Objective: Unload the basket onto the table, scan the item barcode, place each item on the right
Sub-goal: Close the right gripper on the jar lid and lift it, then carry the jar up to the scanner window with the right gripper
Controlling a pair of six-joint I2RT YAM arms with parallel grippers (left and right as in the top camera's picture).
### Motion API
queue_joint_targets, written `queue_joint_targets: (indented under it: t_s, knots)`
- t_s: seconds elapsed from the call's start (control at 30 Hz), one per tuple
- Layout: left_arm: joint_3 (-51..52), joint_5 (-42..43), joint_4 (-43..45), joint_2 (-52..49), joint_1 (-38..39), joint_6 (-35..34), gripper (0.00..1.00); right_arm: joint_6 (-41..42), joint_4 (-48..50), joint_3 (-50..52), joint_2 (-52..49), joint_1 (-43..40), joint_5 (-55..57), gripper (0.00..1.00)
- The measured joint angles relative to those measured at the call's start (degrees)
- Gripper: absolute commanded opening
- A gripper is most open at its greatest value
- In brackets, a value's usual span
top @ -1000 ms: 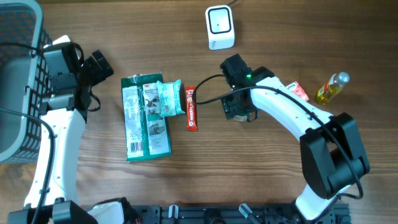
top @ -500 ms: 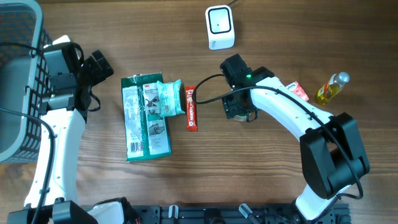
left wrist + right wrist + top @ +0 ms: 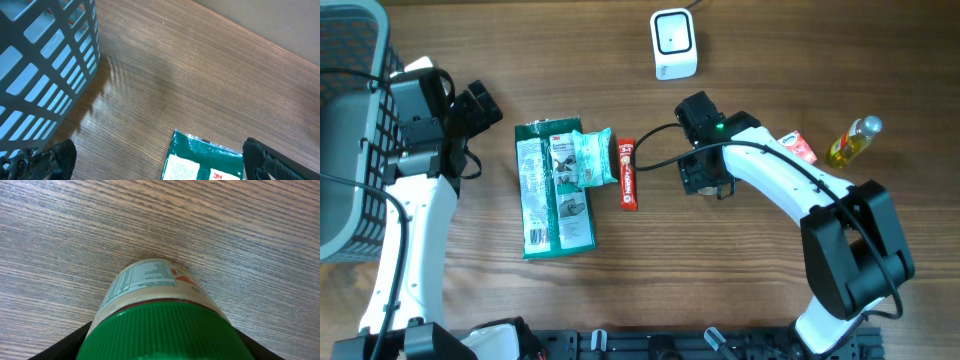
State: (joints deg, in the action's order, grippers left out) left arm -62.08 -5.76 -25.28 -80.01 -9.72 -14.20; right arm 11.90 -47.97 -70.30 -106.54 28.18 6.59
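Note:
A jar with a green ribbed lid [image 3: 160,330] and a pale printed label [image 3: 145,277] fills the right wrist view, standing over the wooden table. My right gripper [image 3: 160,342] is shut on the jar at the lid, a black jaw pressed against each side. In the overhead view the right gripper [image 3: 704,176] covers the jar, right of the red bar. The white scanner [image 3: 673,43] stands at the back centre. My left gripper [image 3: 160,160] is open over the table, above the top edge of the green package [image 3: 210,160], and holds nothing.
A green 3M package [image 3: 552,190] lies centre-left with a teal packet [image 3: 591,158] on it. A red bar [image 3: 629,173] lies beside them. A pink packet [image 3: 798,146] and a yellow bottle [image 3: 852,140] are at the right. A grey basket [image 3: 350,120] stands at the left edge.
The right gripper has shifted very slightly toward the front. The left arm and the items on the table have not moved.

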Motion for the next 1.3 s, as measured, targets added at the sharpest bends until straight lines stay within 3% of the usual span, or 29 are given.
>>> queue_joint_targets:
  t_s: [0.1, 0.2, 0.3, 0.4, 0.47, 0.67, 0.9, 1.0, 1.17, 1.3]
  knots:
    - [0.0, 0.0, -0.02, 0.0, 0.0, 0.0, 1.0, 0.22, 0.04, 0.0, 0.0, 0.0, -0.15, 0.64]
    - [0.0, -0.02, 0.0, 0.0, 0.0, 0.0, 1.0, 0.17, -3.89, -1.46, -0.2, 0.0, -0.22, 0.51]
    - [0.0, 0.02, -0.09, 0.0, 0.0, 0.0, 1.0, 0.2, -14.32, -15.98, -1.14, 0.0, -0.68, 0.22]
    - [0.0, -0.02, -0.07, 0.0, 0.0, 0.0, 1.0, 0.22, -15.85, -27.47, -0.87, -0.02, -4.24, 0.19]
    - [0.0, 0.0, -0.04, 0.0, 0.0, 0.0, 1.0, 1.27, -15.67, -29.62, -0.42, 0.0, -9.29, 0.1]
    - [0.0, 0.0, -0.02, 0.0, 0.0, 0.0, 1.0, 12.76, -22.29, -29.49, -0.31, 0.0, -32.39, 0.22]
    - [0.0, 0.0, -0.02, 0.0, 0.0, 0.0, 1.0, 23.47, -26.4, -29.49, -0.31, -0.13, -59.06, 0.22]
    - [0.0, 0.0, -0.02, 0.0, 0.0, 0.0, 1.0, 26.38, -26.6, -29.49, -0.31, -0.13, -63.6, 0.22]
    - [0.0, 0.0, 0.0, 0.0, 0.0, 0.0, 1.0, 30.38, -23.69, -29.49, -0.31, -0.11, -57.27, 0.07]
    - [0.0, 0.0, 0.0, 0.0, 0.0, 0.0, 1.0, 30.45, -21.73, -29.46, -0.28, -0.17, -30.03, 0.13]
